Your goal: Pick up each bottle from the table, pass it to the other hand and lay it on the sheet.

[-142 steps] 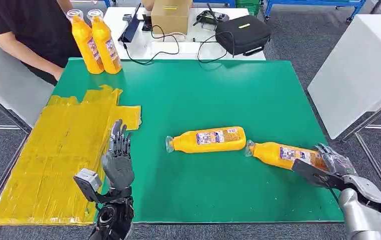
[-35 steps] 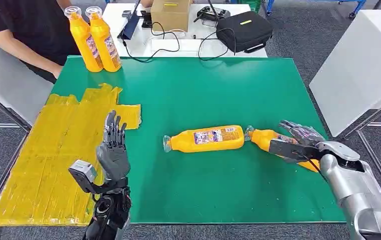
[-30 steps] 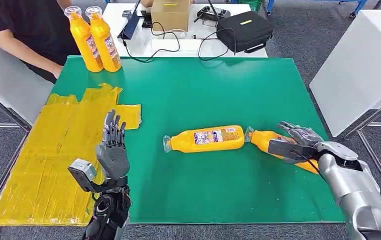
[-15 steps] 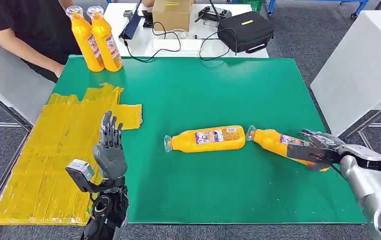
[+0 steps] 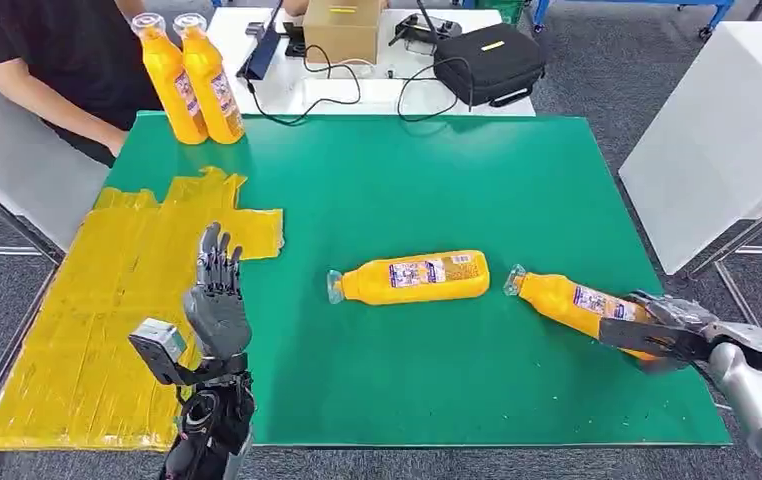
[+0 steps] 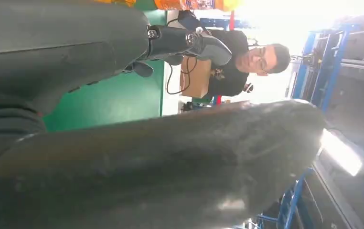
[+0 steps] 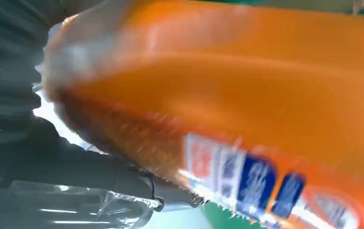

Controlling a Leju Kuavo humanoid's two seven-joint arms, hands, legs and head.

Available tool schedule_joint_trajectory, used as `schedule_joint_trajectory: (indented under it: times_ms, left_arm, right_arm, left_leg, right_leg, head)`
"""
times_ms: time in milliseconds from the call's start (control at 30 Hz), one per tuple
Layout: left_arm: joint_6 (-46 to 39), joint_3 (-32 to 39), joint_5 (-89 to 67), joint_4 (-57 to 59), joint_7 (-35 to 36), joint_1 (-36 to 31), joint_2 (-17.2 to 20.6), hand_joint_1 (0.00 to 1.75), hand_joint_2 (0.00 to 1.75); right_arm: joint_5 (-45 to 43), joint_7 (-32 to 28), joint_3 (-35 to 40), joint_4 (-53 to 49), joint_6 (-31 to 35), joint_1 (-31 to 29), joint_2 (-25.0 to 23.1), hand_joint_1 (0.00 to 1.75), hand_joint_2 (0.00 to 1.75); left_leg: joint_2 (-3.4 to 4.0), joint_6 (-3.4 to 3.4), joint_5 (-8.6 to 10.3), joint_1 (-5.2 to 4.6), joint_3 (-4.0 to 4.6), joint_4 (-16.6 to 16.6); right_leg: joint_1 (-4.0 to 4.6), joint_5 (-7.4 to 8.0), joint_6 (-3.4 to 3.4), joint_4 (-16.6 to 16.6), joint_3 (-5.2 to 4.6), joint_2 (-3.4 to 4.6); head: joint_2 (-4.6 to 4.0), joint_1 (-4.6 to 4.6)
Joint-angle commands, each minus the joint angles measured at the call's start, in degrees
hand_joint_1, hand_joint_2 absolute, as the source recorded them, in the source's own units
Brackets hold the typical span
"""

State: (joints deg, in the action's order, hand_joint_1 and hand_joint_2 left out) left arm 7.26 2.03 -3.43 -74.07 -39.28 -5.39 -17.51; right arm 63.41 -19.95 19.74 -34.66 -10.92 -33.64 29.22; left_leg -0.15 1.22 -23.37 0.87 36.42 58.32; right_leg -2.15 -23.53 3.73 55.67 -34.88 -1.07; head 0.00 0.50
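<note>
Two orange bottles are seen lying on the green counter (image 5: 407, 190), end to end. The yellow sheet (image 5: 107, 310) is spread at the left edge. The nearer bottle (image 5: 577, 303) is gripped at its base by the right hand (image 5: 669, 335), neck pointed toward the middle bottle (image 5: 412, 277). The left hand (image 5: 215, 300) is held upright with nothing in it, fingers (image 5: 215, 255) apart, beside the sheet, well apart from the gripped bottle.

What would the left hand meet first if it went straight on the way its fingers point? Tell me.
Likely nothing on the table: the left hand stands upright, fingers aimed up and away over the sheet's jutting corner. Beyond lie bare green mat and two standing bottles. It would pass above.
</note>
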Motion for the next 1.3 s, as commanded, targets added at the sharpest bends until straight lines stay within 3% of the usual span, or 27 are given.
schedule_joint_trajectory:
  times_ms: [33,67,200,267,300,367,400,467,533,567,633,700,800,833,967,1000,1100,1167,1200,1267,1300]
  left_arm:
    - [-0.17,0.63,-0.15,1.93,-0.72,-0.89,0.83,0.0,0.0]
    - [-0.44,0.43,-0.14,1.87,-0.72,-0.85,0.94,0.0,0.0]
    - [-0.83,0.15,-0.03,1.75,-0.72,-0.83,1.26,0.0,0.0]
    - [-0.81,0.19,-0.01,1.7,-0.72,-0.71,1.22,0.0,0.0]
    - [-0.81,0.19,-0.01,1.7,-0.72,-0.71,1.22,0.0,0.0]
    - [-0.81,0.15,-0.05,1.51,-0.72,-0.52,1.17,0.0,0.0]
    - [-0.92,0.23,-0.12,1.34,-0.72,-0.36,1.05,0.0,0.0]
    - [-0.95,0.36,-0.19,1.0,-0.72,-0.1,0.92,0.0,0.0]
    - [-0.91,0.41,-0.32,0.62,-0.72,0.23,0.86,0.0,0.0]
    - [-0.87,0.46,-0.31,0.56,-0.72,0.26,0.84,0.0,0.0]
    - [-0.8,0.58,-0.3,0.65,-0.72,0.11,0.85,0.0,0.0]
    - [-0.71,0.65,-0.27,0.78,-0.72,-0.05,0.9,0.0,0.0]
    - [-0.71,0.85,-0.15,0.83,-0.72,0.06,1.01,0.0,0.0]
    - [-0.75,0.87,-0.15,0.68,-0.72,0.23,1.01,0.0,0.0]
    - [-0.75,0.87,-0.15,0.68,-0.72,0.23,1.01,0.0,0.0]
    - [-0.78,0.81,-0.17,0.3,-0.72,0.63,1.02,0.0,0.0]
    - [-1.11,1.33,0.05,-1.53,-0.72,2.3,0.97,0.0,0.0]
    - [-0.98,2.46,0.21,-2.91,-0.72,3.45,0.82,0.0,0.0]
    - [-0.76,2.89,0.16,-3.2,-0.72,3.69,0.63,0.0,0.0]
    - [-0.5,4.06,0.22,-3.9,-0.72,4.41,0.36,0.0,0.0]
    - [0.35,4.81,0.65,-3.86,-0.72,4.55,0.21,0.0,0.0]
  right_arm:
    - [0.59,3.08,0.87,5.19,6.09,11.24,-8.99,0.09,1.75]
    - [0.58,4.05,0.07,6.97,7.25,11.43,-11.12,1.75,1.75]
    - [2.72,5.96,0.37,13.03,9.54,7.45,-16.35,1.75,1.75]
    - [2.46,5.74,0.02,13.12,9.88,7.24,-16.51,1.75,1.75]
    - [2.46,5.74,0.02,13.12,9.88,7.24,-16.51,1.75,1.75]
    - [2.44,5.57,-0.12,13.07,9.92,7.15,-16.07,1.75,1.75]
    - [2.3,5.05,-0.56,12.6,10.39,7.5,-15.76,1.75,1.75]
    - [2.15,4.79,-1.16,11.93,10.86,8.02,-15.56,1.75,1.75]
    - [2.11,4.6,-1.73,11.19,10.98,8.5,-15.36,1.75,1.75]
    - [2.1,4.58,-1.86,11.04,10.9,8.64,-15.29,1.75,1.75]
    - [2.13,4.48,-2.03,10.85,10.76,9.07,-14.82,1.75,1.75]
    - [1.97,4.13,-2.36,10.61,10.95,9.61,-14.29,1.75,1.75]
    - [0.85,4.37,-4.03,10.07,11.91,9.51,-14.19,1.75,1.75]
    - [0.34,4.49,-4.64,9.99,12.17,9.24,-14.25,1.75,1.75]
    - [0.34,4.49,-4.64,9.99,12.17,9.24,-14.25,1.75,1.75]
    - [-0.17,4.6,-5.26,9.82,12.19,8.55,-14.28,1.75,1.75]
    - [-3.8,3.87,-9.49,7.52,13.65,7.62,-13.01,1.75,1.75]
    - [-8.7,-0.83,-13.12,-3.11,11.13,11.48,-9.31,1.75,1.75]
    - [-10.39,-1.41,-14.1,-8.87,8.61,14.07,-7.95,1.75,1.75]
    - [-19.35,-4.44,-19.93,-28.45,1.03,23.9,-4.37,1.75,1.75]
    - [-23.23,-4.98,-23.06,-36.47,-2.21,27.97,-3.75,1.75,1.75]
  left_leg:
    - [0.07,-0.06,-0.12,0.21,-0.64,-0.23]
    - [0.15,-0.12,-0.14,0.31,-0.7,-0.21]
    - [0.51,-0.41,-0.37,0.63,-1.34,-0.4]
    - [1.7,-0.79,-1.17,1.15,-2.21,-0.26]
    - [2.2,-0.43,-1.53,1.29,-2.66,-0.17]
    - [2.41,-0.52,-1.7,1.38,-2.64,-0.05]
    - [2.36,-0.48,-1.54,1.35,-2.41,-0.13]
    - [2.32,-0.58,-2.04,1.53,-3.25,0.08]
    - [2.07,-0.51,-1.62,1.39,-2.7,0.01]
    - [2.27,-0.59,-1.69,1.46,-3.15,-0.04]
    - [2.31,-0.69,-1.38,1.44,-3.12,-0.29]
    - [2.06,-0.65,-1.26,1.36,-2.98,-0.38]
    - [2.34,-0.89,-1.92,1.51,-3.54,0.11]
    - [2.18,-0.69,-1.97,1.44,-3.17,0.05]
    - [2.22,-0.6,-1.88,1.41,-3.14,-0.09]
    - [2.41,-0.73,-1.91,1.49,-3.46,-0.2]
    - [2.4,-0.72,-1.69,1.43,-3.48,-0.15]
    - [2.41,-0.73,-1.79,1.41,-3.52,-0.08]
    - [2.04,-0.63,-1.41,1.21,-2.92,-0.31]
    - [2.1,-0.74,-1.93,1.32,-3.39,-0.08]
    - [1.76,-0.72,-1.75,1.28,-3.13,-0.18]
  right_leg:
    - [0.24,-0.04,-0.34,-0.34,0.66,0.13]
    - [0.33,-0.01,-0.28,-0.39,0.7,0.13]
    - [0.63,0.0,-0.61,-0.68,1.23,0.62]
    - [1.14,-0.17,-0.87,-0.93,2.01,1.61]
    - [1.32,-0.27,-0.94,-0.97,2.23,1.99]
    - [1.41,-0.32,-1.05,-0.95,1.64,1.95]
    - [1.43,-0.54,-1.15,-0.99,1.4,1.95]
    - [1.52,-1.51,-1.14,-0.72,2.18,1.89]
    - [1.39,-1.05,-1.11,-0.72,1.66,1.7]
    - [1.43,-0.03,-0.86,-0.92,2.07,1.91]
    - [1.42,0.12,-1.1,-1.14,2.59,1.94]
    - [1.36,0.1,-1.12,-1.14,2.48,1.75]
    - [1.5,-0.51,-1.19,-0.81,2.4,2.01]
    - [1.44,-0.47,-1.09,-0.86,2.06,1.85]
    - [1.41,-0.46,-1.1,-0.98,2.06,1.93]
    - [1.48,-0.39,-1.05,-1.11,2.81,2.09]
    - [1.43,-0.23,-1.11,-0.99,2.89,2.08]
    - [1.39,-0.36,-1.06,-0.91,2.95,2.09]
    - [1.23,-0.14,-1.16,-1.01,2.4,1.76]
    - [1.3,-0.54,-1.09,-0.88,2.91,1.81]
    - [1.27,-0.47,-1.07,-0.97,2.74,1.5]
  head:
    - [0.0,0.0]
    - [0.0,0.0]
    - [0.0,-0.04]
    - [0.0,-0.04]
    - [0.0,-0.04]
    - [0.0,-0.06]
    - [0.0,-0.07]
    - [0.0,-0.05]
    - [0.0,-0.09]
    - [0.0,0.0]
    - [0.0,-0.02]
    - [0.0,-0.04]
    - [0.0,-0.07]
    - [0.0,-0.02]
    - [0.0,-0.04]
    - [0.0,-0.02]
    - [0.0,-0.05]
    - [0.0,-0.04]
    - [0.0,-0.05]
    - [0.0,0.0]
    - [0.0,-0.04]
